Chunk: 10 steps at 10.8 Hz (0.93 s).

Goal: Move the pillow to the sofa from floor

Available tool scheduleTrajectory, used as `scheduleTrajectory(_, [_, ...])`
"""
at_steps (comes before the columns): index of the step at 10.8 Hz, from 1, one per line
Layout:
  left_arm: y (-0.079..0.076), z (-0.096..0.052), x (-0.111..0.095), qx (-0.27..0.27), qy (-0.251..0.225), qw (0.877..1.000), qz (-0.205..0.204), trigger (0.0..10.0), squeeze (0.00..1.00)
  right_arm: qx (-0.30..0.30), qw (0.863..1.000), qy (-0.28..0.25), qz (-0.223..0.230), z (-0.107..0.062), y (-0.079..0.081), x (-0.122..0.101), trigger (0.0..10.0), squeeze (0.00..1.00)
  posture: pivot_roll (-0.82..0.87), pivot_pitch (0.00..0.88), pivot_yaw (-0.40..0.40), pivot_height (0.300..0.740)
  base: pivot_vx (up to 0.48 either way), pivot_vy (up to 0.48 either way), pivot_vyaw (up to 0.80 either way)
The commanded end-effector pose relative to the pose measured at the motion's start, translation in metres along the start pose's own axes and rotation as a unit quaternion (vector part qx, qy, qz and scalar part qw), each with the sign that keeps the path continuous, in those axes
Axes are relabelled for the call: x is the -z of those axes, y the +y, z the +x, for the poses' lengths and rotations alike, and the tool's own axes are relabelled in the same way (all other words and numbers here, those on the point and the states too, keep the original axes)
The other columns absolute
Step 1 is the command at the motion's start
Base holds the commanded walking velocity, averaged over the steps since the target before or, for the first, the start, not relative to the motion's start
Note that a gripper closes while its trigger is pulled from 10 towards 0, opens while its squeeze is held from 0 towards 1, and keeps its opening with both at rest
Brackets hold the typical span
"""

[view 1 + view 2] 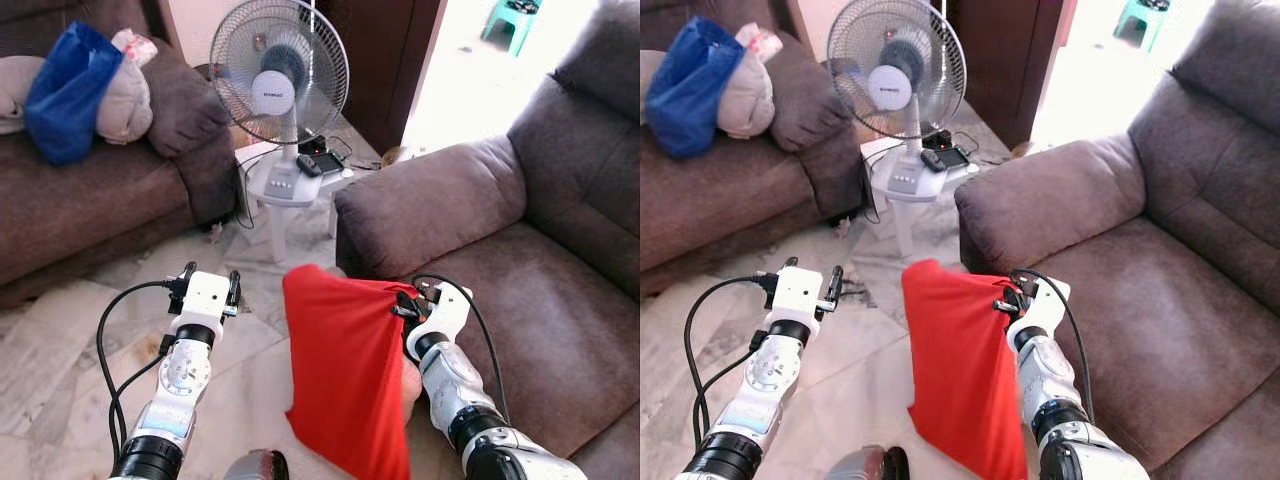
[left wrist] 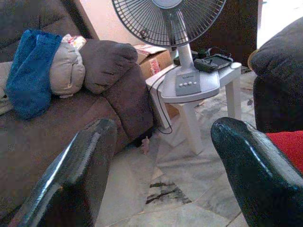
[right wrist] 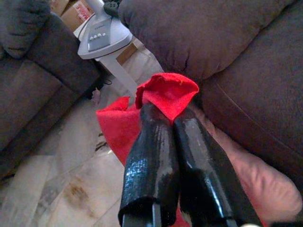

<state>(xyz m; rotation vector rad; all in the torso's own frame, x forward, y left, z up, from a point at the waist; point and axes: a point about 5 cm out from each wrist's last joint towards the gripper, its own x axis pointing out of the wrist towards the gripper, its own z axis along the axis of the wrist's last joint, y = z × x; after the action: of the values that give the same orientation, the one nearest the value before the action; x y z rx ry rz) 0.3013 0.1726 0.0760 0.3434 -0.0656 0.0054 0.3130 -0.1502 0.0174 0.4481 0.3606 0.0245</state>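
Left eye view: right gripper (image 1: 405,303) clamps the red pillow (image 1: 345,375), lifted off the floor; left gripper (image 1: 207,277) spread, empty. Remaining: place on sofa (image 1: 560,300).

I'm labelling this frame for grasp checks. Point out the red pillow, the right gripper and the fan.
red pillow (image 1: 345,375), left eye view, middle of the hanging cover.
right gripper (image 3: 165,118), right wrist view, fingertips pinching the red fabric.
fan (image 1: 279,70), left eye view, grille centre.

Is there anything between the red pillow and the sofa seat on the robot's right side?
Nothing visible blocks it. The right gripper is shut on the red pillow, which hangs beside the sofa at its front edge. The seat cushion ahead looks bare; the left gripper is open over the floor.
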Motion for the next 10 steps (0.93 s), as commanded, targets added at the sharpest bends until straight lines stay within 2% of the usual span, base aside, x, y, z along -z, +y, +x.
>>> scheduleTrajectory(1, [0.001,0.002,-0.003,0.005,-0.007,1.0,0.0,10.0,0.0,-0.002,0.998,-0.068,-0.008,0.004,-0.001,-0.029,10.0,0.0,0.1,0.0,-0.04,0.74,0.0,0.0,0.0])
scheduleTrajectory(5, [0.005,0.007,-0.009,0.004,-0.018,1.0,0.002,10.0,0.0,-0.022,0.99,-0.135,-0.012,0.009,0.005,-0.067,10.0,0.0,0.1,0.0,-0.027,0.74,0.0,0.0,0.0])
scheduleTrajectory(7, [0.005,0.008,-0.011,0.002,-0.02,1.0,0.002,10.0,0.0,-0.05,0.988,-0.141,-0.042,0.012,0.013,-0.079,10.0,0.0,0.1,0.001,-0.027,0.74,0.0,0.0,0.0])
scheduleTrajectory(10, [0.008,0.011,-0.014,-0.006,-0.025,1.0,0.002,10.0,0.0,-0.086,0.98,-0.18,-0.024,0.017,0.029,-0.108,10.0,0.0,0.1,0.002,-0.03,0.74,0.0,0.0,0.0])
